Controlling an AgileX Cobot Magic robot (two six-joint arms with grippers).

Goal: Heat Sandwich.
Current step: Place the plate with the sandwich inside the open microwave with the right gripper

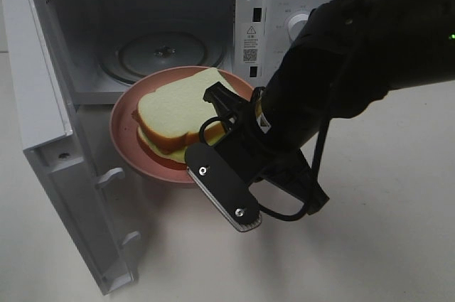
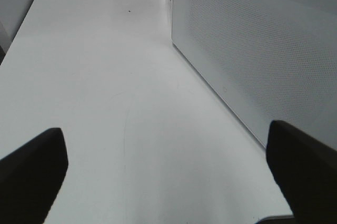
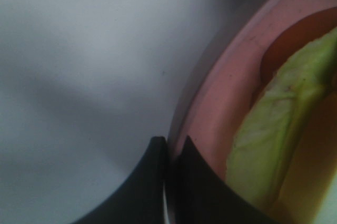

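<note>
A flat white table (image 1: 370, 245) lies under both claws. A boxy white microwave oven (image 1: 264, 3) stands just beyond the right claw (image 3: 169, 149). Its white hinged door (image 1: 71, 195) is swung wide open, off to that claw's left, and a round clear glass turntable (image 1: 163, 50) sits in the cavity ahead of the claw. The right claw's black fingers are pressed together, pinching the near rim of a round pink plate (image 1: 124, 131) in front of the oven's opening. The plate does not touch the table. The small sandwich of pale bread with tan crust and a yellow-green layer (image 1: 178, 114) lies on that plate, just past the fingertips. The left claw (image 2: 168, 176) is spread wide, gripping nothing, over bare table near the oven's perforated outer wall (image 2: 253, 50).
</note>
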